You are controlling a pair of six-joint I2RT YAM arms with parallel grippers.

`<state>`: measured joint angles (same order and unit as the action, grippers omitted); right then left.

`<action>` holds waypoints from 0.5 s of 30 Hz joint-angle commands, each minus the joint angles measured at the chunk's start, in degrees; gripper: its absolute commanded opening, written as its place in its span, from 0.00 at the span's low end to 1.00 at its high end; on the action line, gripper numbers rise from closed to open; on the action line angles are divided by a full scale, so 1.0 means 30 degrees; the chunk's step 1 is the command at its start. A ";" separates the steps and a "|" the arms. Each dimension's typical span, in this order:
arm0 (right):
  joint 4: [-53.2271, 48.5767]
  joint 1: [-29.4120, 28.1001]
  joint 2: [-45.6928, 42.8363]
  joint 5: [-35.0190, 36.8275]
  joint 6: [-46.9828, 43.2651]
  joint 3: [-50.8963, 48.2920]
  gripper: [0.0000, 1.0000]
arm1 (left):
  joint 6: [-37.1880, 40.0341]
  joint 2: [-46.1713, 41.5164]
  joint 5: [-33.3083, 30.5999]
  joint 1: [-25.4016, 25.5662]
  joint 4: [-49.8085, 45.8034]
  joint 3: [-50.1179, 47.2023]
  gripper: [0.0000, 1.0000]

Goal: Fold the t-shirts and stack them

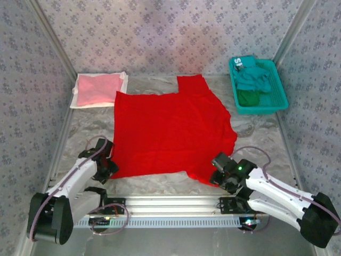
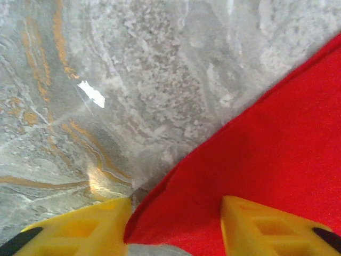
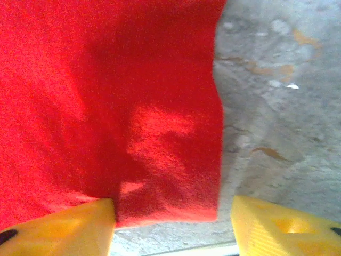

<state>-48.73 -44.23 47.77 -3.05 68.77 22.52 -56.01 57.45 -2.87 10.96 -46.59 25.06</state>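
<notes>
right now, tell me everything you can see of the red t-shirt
The red t-shirt is plain, soft bright cloth, spread flat and mostly smooth on the grey marbled table, with one part, likely a sleeve, poking toward the far wall. Its two near corners each lie between open yellow fingers: the left claw straddles one, the right claw the other, neither pinching it yet.

— How are the arms sitting?
— Both low and stretched forward. The left arm (image 1: 74,178) slants in toward the right, and the right arm (image 1: 277,193) mirrors it, slanting in toward the left. A green light glows on the right wrist.
— And the grippers?
— The left gripper (image 1: 110,169) (image 2: 176,218) is tipped down near the surface, its yellow fingers (image 2: 80,226) apart with a plain gap between them. The right gripper (image 1: 216,176) (image 3: 173,216) is much the same, tipped down with its fingers (image 3: 277,224) spread wide.
</notes>
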 commanded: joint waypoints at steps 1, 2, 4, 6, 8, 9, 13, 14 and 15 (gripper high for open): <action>0.1368 0.0217 0.0142 -0.0363 0.0020 -0.0588 0.56 | 0.0962 0.0470 0.0559 -0.0349 0.3803 -0.0686 0.41; 0.1741 0.0358 0.0230 -0.0364 -0.0195 -0.0652 0.50 | 0.1081 0.0584 0.0777 -0.0460 0.4267 -0.0810 0.31; 0.2100 0.0559 0.0387 -0.0164 -0.0402 -0.0491 0.37 | 0.1320 0.0709 0.1071 -0.0554 0.4723 -0.0837 0.17; 0.1894 0.0573 0.0472 -0.0003 -0.0655 -0.0109 0.25 | 0.1669 0.0613 0.0967 -0.0632 0.4437 -0.0430 0.10; 0.1488 0.0772 0.0459 0.0136 -0.1147 0.0304 0.13 | 0.2157 0.0374 0.0657 -0.0803 0.3929 0.0047 0.06; 0.1401 0.1017 0.0473 0.0095 -0.1440 0.0491 0.09 | 0.2417 0.0250 0.0760 -0.1035 0.3776 0.0277 0.06; 0.1390 0.1755 0.0505 -0.0180 -0.2558 0.1306 0.00 | 0.3195 0.0170 0.1395 -0.1831 0.3556 0.1023 0.00; 0.1354 0.1952 0.0553 -0.0153 -0.2834 0.1586 0.00 | 0.3336 0.0254 0.1390 -0.1888 0.3501 0.1227 0.00; 0.1279 0.2174 0.0639 -0.0274 -0.3114 0.1832 0.00 | 0.3499 0.0393 0.1476 -0.1954 0.3414 0.1433 0.00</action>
<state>-45.41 -38.96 49.30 -3.53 62.92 24.99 -48.40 58.13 -0.21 5.72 -40.75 26.41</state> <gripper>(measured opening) 0.060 0.047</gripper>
